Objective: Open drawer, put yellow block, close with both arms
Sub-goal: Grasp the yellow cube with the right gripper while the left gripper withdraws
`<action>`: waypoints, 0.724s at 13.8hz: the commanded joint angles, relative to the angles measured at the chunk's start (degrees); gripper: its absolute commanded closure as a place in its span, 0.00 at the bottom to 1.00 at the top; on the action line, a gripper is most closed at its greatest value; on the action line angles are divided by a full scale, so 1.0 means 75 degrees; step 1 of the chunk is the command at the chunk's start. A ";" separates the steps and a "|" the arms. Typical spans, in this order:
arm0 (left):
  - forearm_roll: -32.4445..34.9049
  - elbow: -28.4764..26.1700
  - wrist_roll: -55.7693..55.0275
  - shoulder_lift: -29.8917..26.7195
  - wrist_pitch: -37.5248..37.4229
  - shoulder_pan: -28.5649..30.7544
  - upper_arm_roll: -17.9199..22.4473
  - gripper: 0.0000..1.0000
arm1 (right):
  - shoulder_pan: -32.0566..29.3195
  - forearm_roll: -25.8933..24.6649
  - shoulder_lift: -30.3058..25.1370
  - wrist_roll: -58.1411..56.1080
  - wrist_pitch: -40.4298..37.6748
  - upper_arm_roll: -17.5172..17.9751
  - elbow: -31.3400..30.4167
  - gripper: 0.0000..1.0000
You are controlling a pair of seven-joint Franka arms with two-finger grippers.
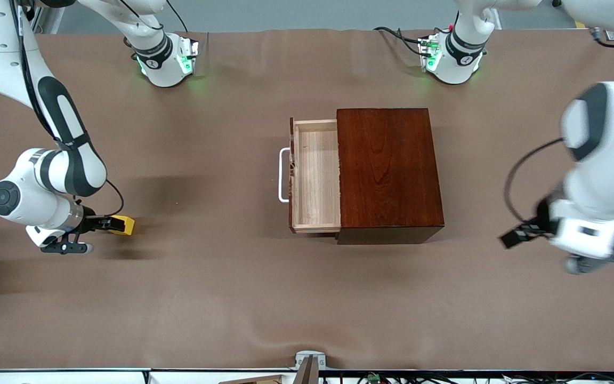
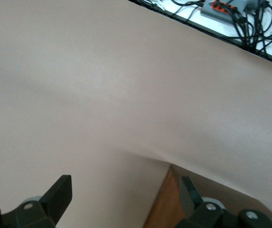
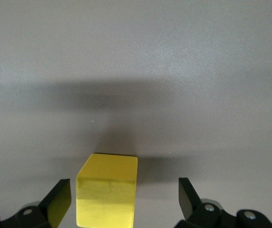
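Observation:
The drawer (image 1: 315,178) stands pulled out of the dark wooden box (image 1: 389,176) toward the right arm's end of the table. Its white handle (image 1: 284,175) faces that end, and its pale tray is bare. The yellow block (image 1: 127,226) lies on the table cloth near the right arm's end. My right gripper (image 1: 111,224) is low at the block, open, with its fingers either side of the yellow block (image 3: 108,190); one finger is close to it and a gap shows to the other. My left gripper (image 1: 509,238) hangs open and holds nothing over the cloth at the left arm's end.
The brown cloth (image 1: 232,298) covers the whole table. Cables and a white strip (image 2: 230,19) run along the table's edge in the left wrist view. A blurred orange-brown edge (image 2: 162,206) shows between the left gripper's fingers. Both green-lit bases (image 1: 171,64) stand at the table's robot edge.

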 commanded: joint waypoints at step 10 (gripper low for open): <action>-0.0121 -0.1189 0.3486 -0.1295 -0.0137 0.0827 -0.0094 0.00 | -0.0076 -0.0092 0.0325 0.0215 -0.0306 0.0137 0.0048 0.26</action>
